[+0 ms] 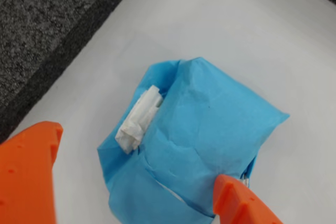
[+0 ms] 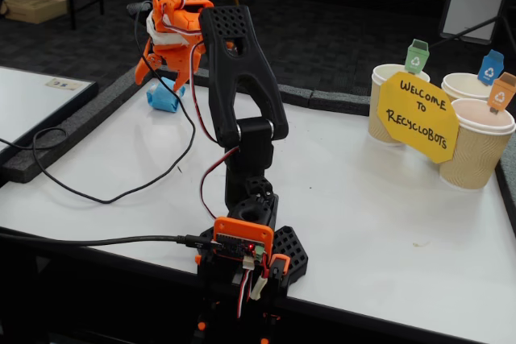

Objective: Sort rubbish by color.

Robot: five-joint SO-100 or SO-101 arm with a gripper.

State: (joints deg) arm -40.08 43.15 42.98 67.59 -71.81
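A light blue crumpled paper wad (image 1: 205, 129) with a white scrap tucked in its fold lies on the white table. In the fixed view the wad (image 2: 164, 101) sits at the table's far left edge. My orange gripper (image 1: 137, 156) is open and straddles it from above. One finger is apart from the wad on the left, the other is at its lower right edge. In the fixed view the gripper (image 2: 164, 84) hangs just over the wad. The light green and orange wads are out of view.
A dark grey foam border (image 1: 47, 35) runs close beside the wad. Three paper cups (image 2: 476, 151) with green, blue and orange tags stand at the far right behind a yellow sign (image 2: 418, 114). A black cable (image 2: 121, 191) loops over the table's left part.
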